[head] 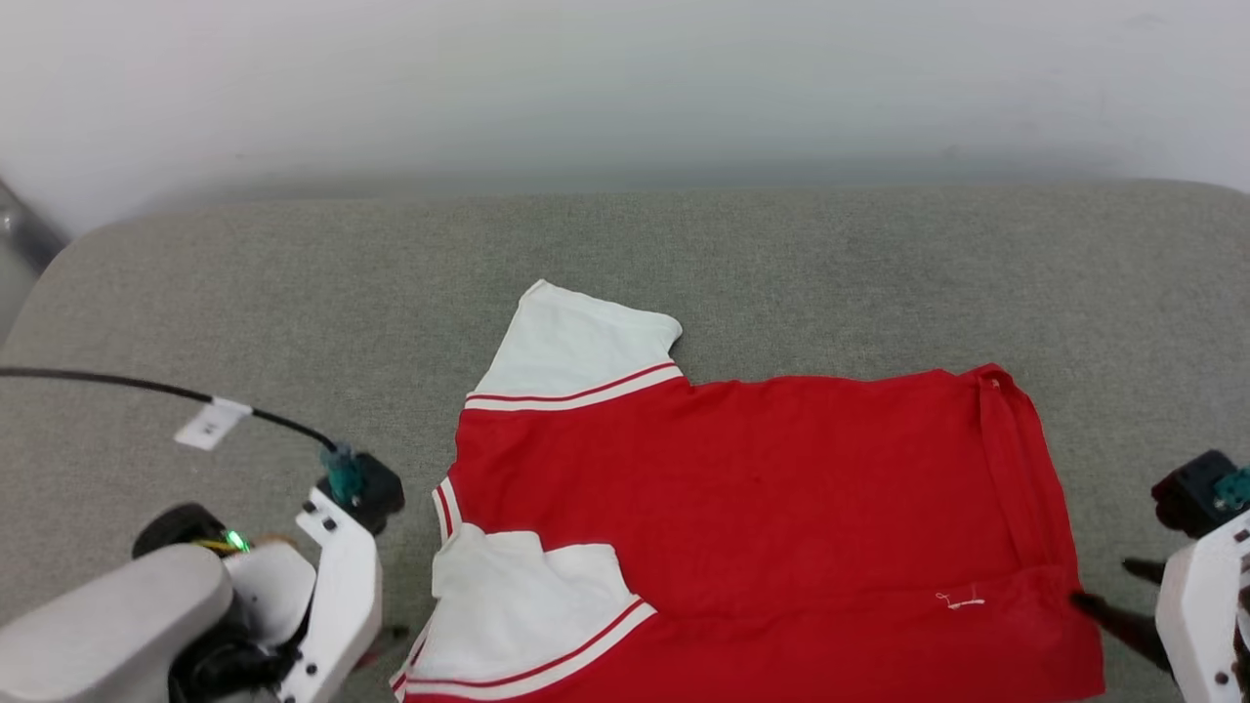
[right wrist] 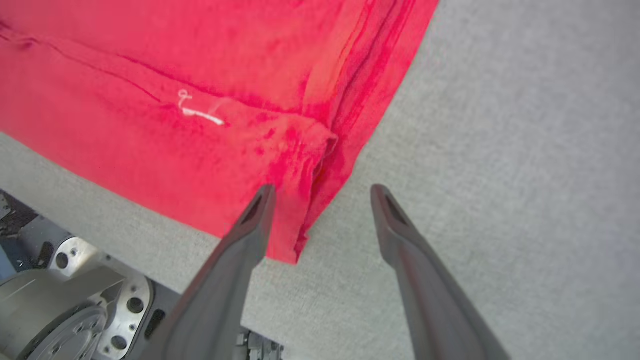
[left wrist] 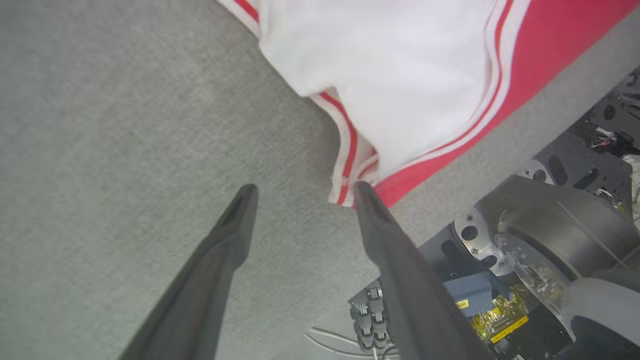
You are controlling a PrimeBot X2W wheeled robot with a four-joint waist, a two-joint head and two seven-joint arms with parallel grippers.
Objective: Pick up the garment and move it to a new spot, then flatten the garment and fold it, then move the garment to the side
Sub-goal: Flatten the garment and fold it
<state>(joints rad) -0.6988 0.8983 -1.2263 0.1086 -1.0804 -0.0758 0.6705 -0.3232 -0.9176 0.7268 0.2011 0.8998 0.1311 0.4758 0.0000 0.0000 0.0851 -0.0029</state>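
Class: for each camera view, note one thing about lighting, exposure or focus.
Head view: soft, even light, hardly any shadows on the grey surface; left wrist view: the garment's white sleeve looks washed out; right wrist view: the right gripper's finger bases blur near the lens.

One garment (head: 762,488), two sleeves (head: 576,342). Two grippers: left gripper (left wrist: 305,186), right gripper (right wrist: 324,187), two fingers (left wrist: 215,260) each. One cable (head: 146,388), one tag (head: 210,423), one grey surface (head: 781,273).
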